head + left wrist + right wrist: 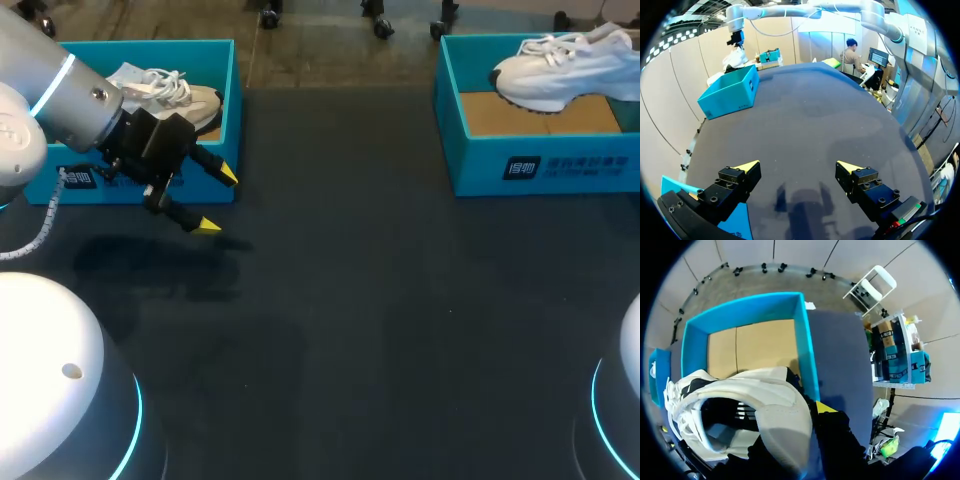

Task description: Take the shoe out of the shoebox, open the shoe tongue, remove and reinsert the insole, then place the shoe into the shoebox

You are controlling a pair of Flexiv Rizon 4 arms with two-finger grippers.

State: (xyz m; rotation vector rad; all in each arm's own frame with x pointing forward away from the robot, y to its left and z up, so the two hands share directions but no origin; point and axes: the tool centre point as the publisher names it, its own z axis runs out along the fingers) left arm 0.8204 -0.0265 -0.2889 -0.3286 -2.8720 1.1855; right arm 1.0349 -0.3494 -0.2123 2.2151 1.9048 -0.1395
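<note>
Teal right shoebox (540,165) sits directly under the right gripper (735,41); white sneaker (555,68) hangs from that gripper, clear of the box's cardboard floor and not yet out over the table (350,300).
Grip: one yellow fingertip (826,407) shows outside the heel collar, the other is hidden by the shoe; the sneaker is off the floor, so judged clamped at the heel.
Key relation: the sneaker's long axis runs along the box's long side, with the heel at the right gripper and the toe pointing away from it toward the left arm's side.
Left gripper (218,202): fingers spread wide, nothing between them; it hovers over bare table just in front of the left shoebox (215,70), which holds a beige shoe (185,98); well apart from the sneaker, so the right arm is far the nearer.
Writing: dark printed label on each box's front wall; not transcribed.
</note>
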